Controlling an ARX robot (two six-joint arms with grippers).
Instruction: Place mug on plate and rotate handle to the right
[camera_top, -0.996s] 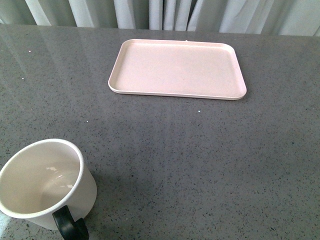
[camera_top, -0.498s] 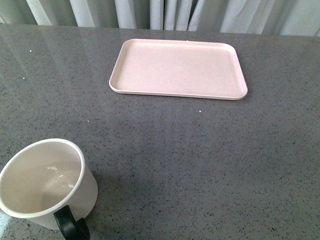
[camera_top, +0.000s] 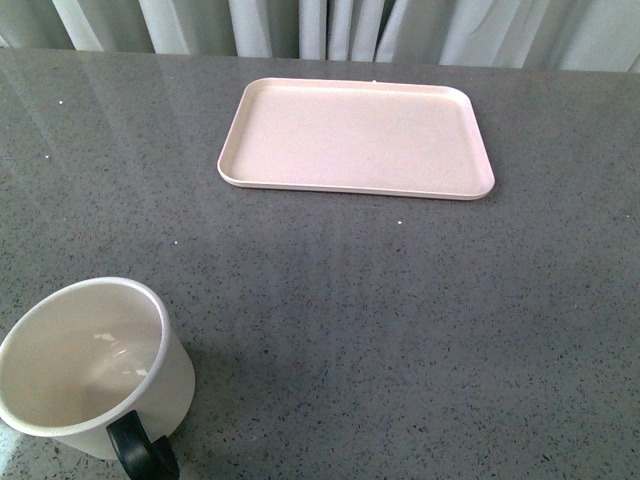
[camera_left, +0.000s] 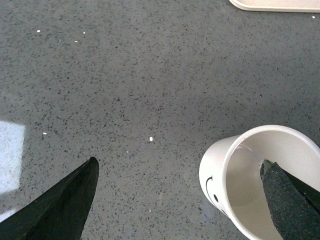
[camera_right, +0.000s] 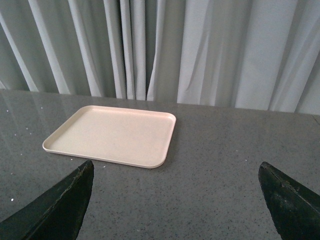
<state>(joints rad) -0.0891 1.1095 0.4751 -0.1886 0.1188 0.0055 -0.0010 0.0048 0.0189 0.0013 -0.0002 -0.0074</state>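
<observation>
Mug (camera_top: 95, 370) stands upright on the grey table (camera_top: 400, 320) at seven o'clock, nearest the robot, handle (camera_top: 140, 455) pointing to six o'clock. The left gripper (camera_left: 179, 167) is spread wide over it, one finger overlapping the rim, contact not determinable. Right gripper (camera_right: 176, 170) is likewise spread and empty, facing the bare plate (camera_top: 355, 135) well apart at twelve o'clock. Assessment: pick-up is in hand, and the next move calls for closing on the mug's wall.

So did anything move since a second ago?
No, nothing visibly moved. The mug still sits on the table at the near left, its handle pointing toward the robot. The plate is still empty at the far side. Nothing was grabbed or let go.
</observation>
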